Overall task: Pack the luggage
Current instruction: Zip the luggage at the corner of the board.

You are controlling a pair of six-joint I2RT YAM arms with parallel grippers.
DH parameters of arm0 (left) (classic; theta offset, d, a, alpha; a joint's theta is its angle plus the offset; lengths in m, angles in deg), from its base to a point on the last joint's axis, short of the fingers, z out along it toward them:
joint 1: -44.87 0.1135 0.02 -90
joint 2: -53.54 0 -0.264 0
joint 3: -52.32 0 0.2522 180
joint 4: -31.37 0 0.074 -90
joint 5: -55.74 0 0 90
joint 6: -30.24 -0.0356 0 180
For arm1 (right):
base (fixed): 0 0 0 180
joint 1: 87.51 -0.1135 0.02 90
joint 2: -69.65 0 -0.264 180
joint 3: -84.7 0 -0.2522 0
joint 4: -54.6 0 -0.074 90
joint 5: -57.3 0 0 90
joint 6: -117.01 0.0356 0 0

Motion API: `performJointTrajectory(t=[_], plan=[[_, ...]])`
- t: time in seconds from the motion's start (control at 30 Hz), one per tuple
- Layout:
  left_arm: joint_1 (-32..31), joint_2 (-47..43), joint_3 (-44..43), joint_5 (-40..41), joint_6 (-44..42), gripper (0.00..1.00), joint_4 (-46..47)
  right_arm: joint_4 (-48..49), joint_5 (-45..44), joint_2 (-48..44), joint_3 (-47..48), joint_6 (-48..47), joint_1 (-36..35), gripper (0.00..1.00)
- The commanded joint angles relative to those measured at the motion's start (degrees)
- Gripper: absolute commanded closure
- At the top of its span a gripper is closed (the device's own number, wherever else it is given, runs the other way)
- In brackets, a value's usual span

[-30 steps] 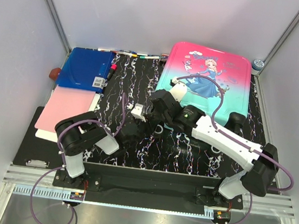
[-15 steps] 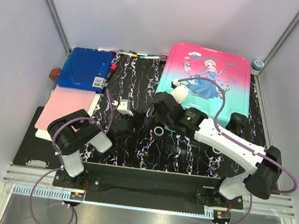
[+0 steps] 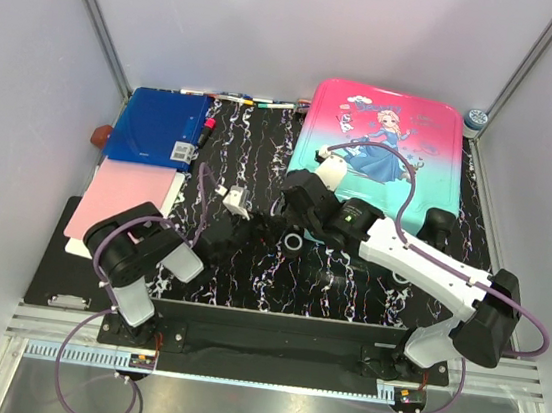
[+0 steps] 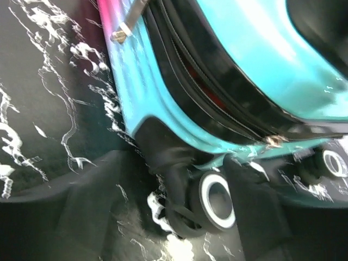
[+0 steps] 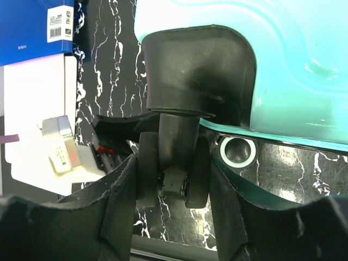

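The luggage [image 3: 384, 149] lies shut and flat at the back right, pink at its far end and teal at the near end. My right gripper [image 3: 289, 220] is at its near left corner. In the right wrist view the right gripper [image 5: 171, 182] is shut on the black twin wheel [image 5: 171, 171], one finger pressed on each side. My left gripper [image 3: 256, 227] reaches in from the left, low by the same corner. In the left wrist view the left gripper [image 4: 174, 187] is open, a white-ringed wheel [image 4: 217, 198] between its spread fingers and the teal shell [image 4: 239, 49] above.
A blue folder [image 3: 155, 126] and a pink pad [image 3: 124, 198] lie at the left, over a black clipboard [image 3: 64, 276]. Several markers [image 3: 244, 99] line the back edge. A tape roll [image 3: 476, 117] sits in the back right corner. Grey walls close in on three sides.
My left gripper has opened and its wrist has swung a little to the left. The right arm has shifted slightly and keeps its hold on the wheel. The luggage has not moved.
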Motion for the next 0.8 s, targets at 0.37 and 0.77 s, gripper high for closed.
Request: performJointTrajectory(t=[0.37,0.77], plan=[[0.5,-18.9,3.0,4.6,-1.6,0.01,1.5,10.3,7.8,1.8,15.2,-8.0,-1.6,1.0],[0.7,-9.1,3.7,-9.4,-12.5,0.03,11.3,12.0,16.3,8.4,20.8,-10.2,1.0,1.0]])
